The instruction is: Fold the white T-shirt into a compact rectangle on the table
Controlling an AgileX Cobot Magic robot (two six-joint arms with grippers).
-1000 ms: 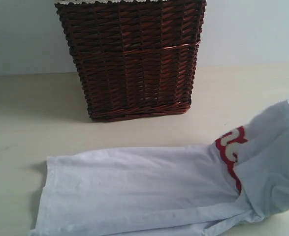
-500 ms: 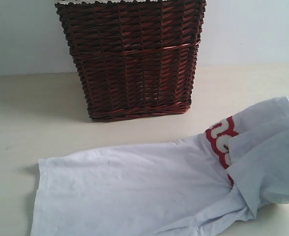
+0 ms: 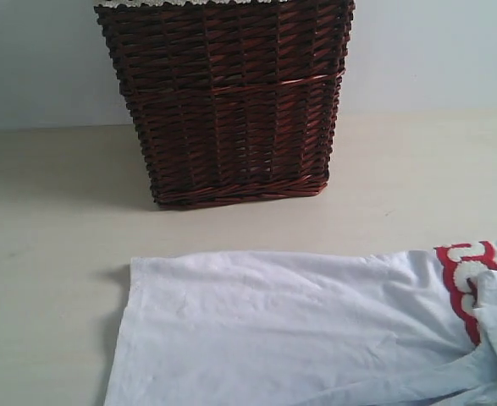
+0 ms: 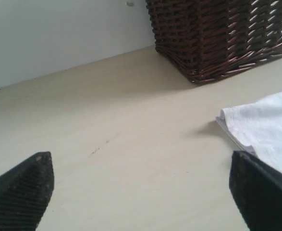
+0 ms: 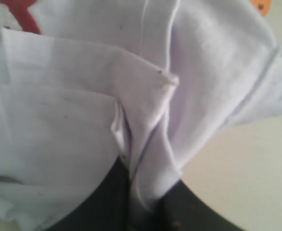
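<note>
Half the job, we judge, is left: the shirt (image 3: 299, 321) lies in a long strip on the bench (image 3: 45, 254), right claw (image 5: 141, 195) clamped on its right end, left claw (image 4: 138, 168) apart.

One gripper spread, one pinching.
Our left gripper (image 4: 141, 180) holds its fingers (image 4: 23, 187) wide apart, nothing between them; our right gripper (image 5: 143, 204) pinches a fold of the white T-shirt (image 5: 68, 106) between its fingers (image 5: 104, 204).

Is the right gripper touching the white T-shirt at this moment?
Touching. The right wrist view shows a bunched fold of the white T-shirt pinched between the dark fingers of the right gripper.
</note>
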